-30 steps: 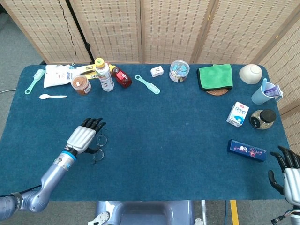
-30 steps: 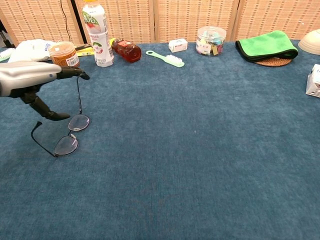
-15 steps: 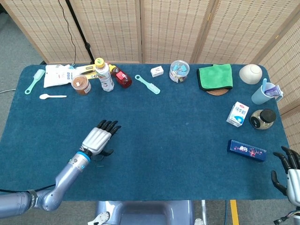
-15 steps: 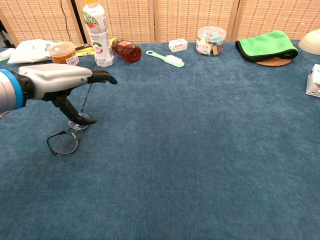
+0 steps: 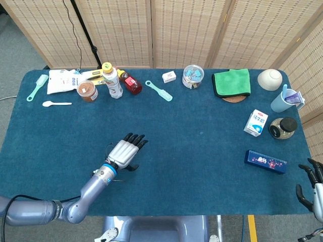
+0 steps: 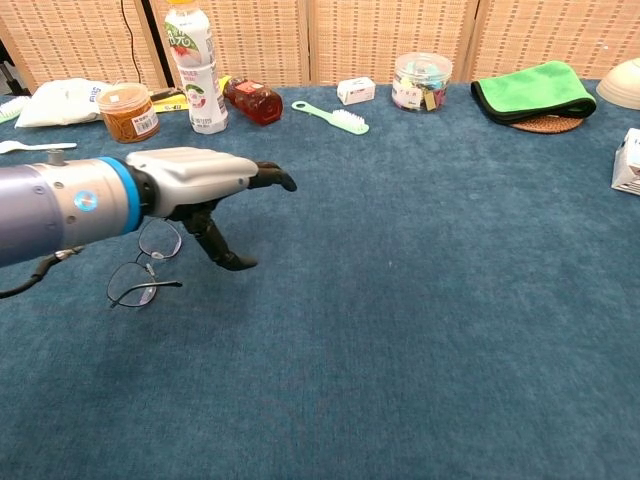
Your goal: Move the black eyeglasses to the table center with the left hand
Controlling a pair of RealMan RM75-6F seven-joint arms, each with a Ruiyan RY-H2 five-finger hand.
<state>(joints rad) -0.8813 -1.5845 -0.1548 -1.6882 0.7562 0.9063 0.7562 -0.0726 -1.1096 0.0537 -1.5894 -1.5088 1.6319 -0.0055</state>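
Where the blue cloth of the table [image 5: 202, 151] runs nearest the robot, the left hand [image 5: 124, 151] hangs palm-down over its left-of-centre part, fingers stretched forward and thumb angled down toward the cloth; it grasps nothing that either view shows. The black eyeglasses [image 6: 145, 265] lie flat on the cloth just behind and below that hand in the chest view, under the wrist, lenses side by side and one temple arm folded across; in the head view the hand covers nearly all of them. At the near right corner the right hand [image 5: 312, 184] shows only partly past the table edge, dark fingers apart and nothing in them.

Further back on the right lie a dark blue box [image 5: 265, 162], then a small milk carton [image 5: 256, 122] beside a dark-lidded jar [image 5: 283, 127], then a pale blue cup [image 5: 285, 100]. Along the far edge, from the right: a white bowl [image 5: 269, 79]; a green cloth [image 5: 231, 82]; a clear tub [image 5: 193, 76]; a small white box [image 5: 169, 76]; a mint brush [image 5: 159, 91]; a red bottle [image 5: 130, 83]; a drink bottle [image 5: 112, 80]; an orange-filled cup [image 5: 88, 92]; a white spoon [image 5: 55, 104]; a white packet [image 5: 63, 80]; a second mint brush [image 5: 37, 86].
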